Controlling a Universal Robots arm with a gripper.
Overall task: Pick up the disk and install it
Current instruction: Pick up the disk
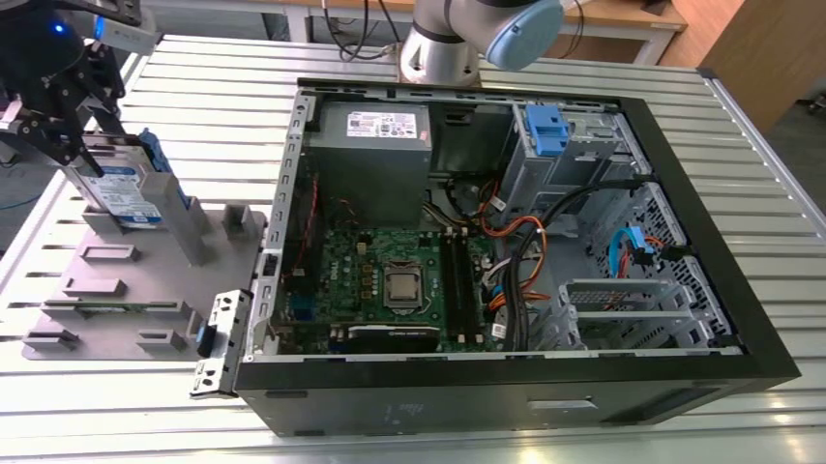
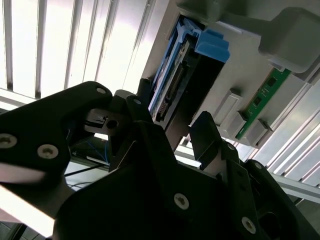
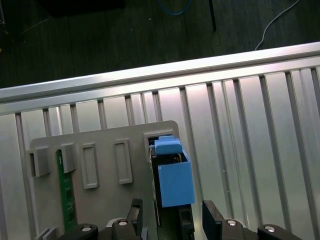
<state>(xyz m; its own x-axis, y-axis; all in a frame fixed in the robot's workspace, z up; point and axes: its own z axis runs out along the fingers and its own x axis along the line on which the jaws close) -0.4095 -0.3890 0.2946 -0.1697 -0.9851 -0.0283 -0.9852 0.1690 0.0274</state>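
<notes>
The disk point(image 1: 126, 189), silver with a white-and-blue label and blue side rails, stands on edge in a slot of the grey holder plate point(image 1: 116, 290) at the exterior view's left. My gripper point(image 1: 93, 155) has come down over its upper end. In both wrist views the black fingers point(image 3: 212, 217) stand on either side of the disk point(image 3: 175, 182), with a slim gap on each side, so the gripper point(image 3: 172, 220) looks open around it. The second wrist view has the disk's point(image 2: 172, 85) connector edge running between the fingers point(image 2: 205, 130).
An open computer case point(image 1: 516, 387) lies at centre right, with a grey power-supply box point(image 1: 374, 130), the motherboard point(image 1: 387, 275), cables and a blue latch on a metal cage point(image 1: 548, 130). A green memory stick point(image 3: 65, 195) sits in the holder plate. The slatted metal table point(image 1: 761, 155) surrounds everything.
</notes>
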